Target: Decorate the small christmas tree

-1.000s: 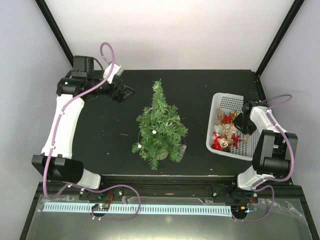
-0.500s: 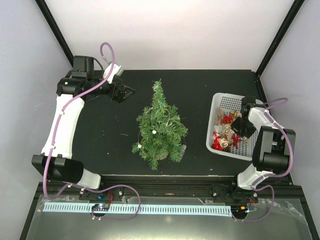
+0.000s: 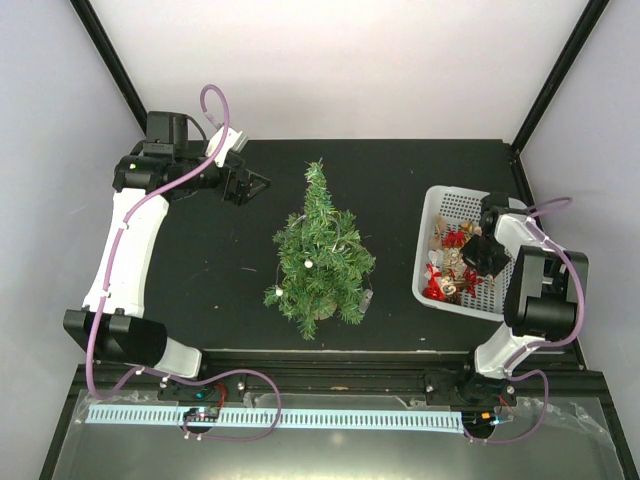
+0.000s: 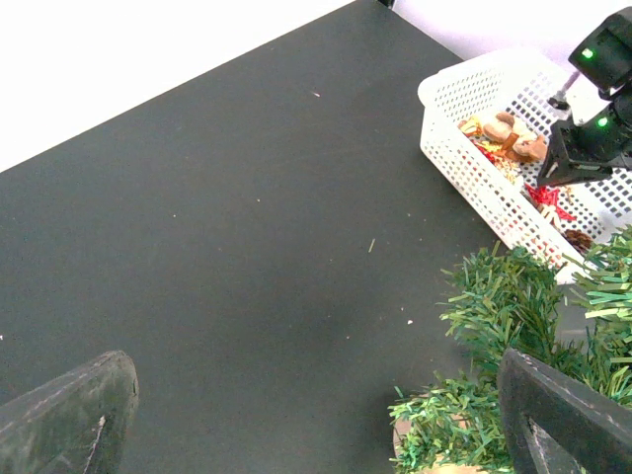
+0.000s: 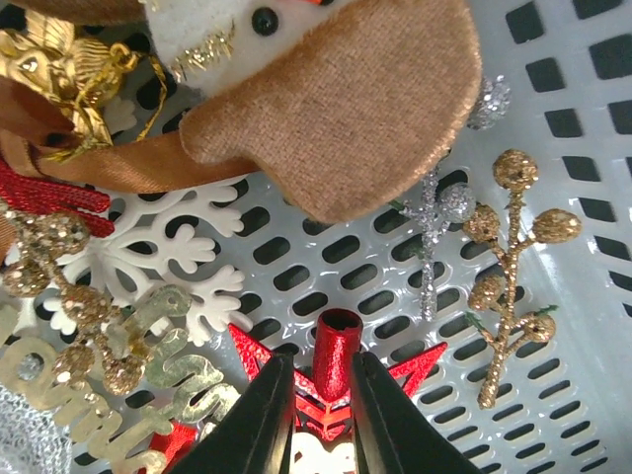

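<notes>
Right end effector [image 5: 324, 380] deeper in basket [image 3: 424, 245]

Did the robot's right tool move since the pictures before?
Yes, a little. In the top view the right tool slid leftward, farther over the white basket, toward the small christmas tree.

small christmas tree [image 3: 320, 255] upright; right arm [image 3: 545, 288] end inside white basket [image 3: 455, 203]
</notes>
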`<state>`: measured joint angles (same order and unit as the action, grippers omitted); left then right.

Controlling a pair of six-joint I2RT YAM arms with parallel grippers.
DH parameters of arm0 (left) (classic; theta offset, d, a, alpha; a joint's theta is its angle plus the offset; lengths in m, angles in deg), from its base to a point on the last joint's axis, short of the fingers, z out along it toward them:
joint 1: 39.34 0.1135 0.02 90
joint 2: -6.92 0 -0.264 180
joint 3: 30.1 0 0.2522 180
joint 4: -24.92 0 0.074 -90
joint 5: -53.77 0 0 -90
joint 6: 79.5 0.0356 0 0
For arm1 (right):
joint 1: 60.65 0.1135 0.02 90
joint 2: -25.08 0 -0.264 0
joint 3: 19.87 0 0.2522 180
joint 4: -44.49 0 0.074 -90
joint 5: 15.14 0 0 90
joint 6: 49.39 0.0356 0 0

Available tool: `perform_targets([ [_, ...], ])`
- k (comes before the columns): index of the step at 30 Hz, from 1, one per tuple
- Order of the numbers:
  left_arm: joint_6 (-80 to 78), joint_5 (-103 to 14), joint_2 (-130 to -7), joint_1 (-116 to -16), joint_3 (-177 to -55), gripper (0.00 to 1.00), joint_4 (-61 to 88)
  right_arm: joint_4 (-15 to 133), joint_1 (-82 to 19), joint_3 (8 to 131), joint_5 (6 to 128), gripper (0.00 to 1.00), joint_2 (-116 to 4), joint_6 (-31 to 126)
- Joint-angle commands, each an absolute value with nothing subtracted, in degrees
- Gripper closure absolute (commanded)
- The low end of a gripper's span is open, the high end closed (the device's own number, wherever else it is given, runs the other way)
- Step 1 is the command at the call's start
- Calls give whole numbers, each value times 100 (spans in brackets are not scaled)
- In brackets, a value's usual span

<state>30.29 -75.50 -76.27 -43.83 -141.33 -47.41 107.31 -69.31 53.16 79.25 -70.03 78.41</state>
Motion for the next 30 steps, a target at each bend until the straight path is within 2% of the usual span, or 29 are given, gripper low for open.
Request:
perform_targets([
  [1,3054,-7654,-7589,-4359,-14168,1,-4667,10627,-6927,5280,8008,80,-7143,7867],
  [15,3029,-7660,-7657,-4364,-14212,1,-4658,10438,-6937,5066,8064,84,-7345,7840],
  [20,3019,-7672,-7666,-4360,-14212,1,-4644,10456,-6935,5047,8129,88,-7235,7829],
  [30,3019,-7680,-7633,-4363,-14212,1,-4634,10775,-6935,5351,8393,90,-6905,7728],
])
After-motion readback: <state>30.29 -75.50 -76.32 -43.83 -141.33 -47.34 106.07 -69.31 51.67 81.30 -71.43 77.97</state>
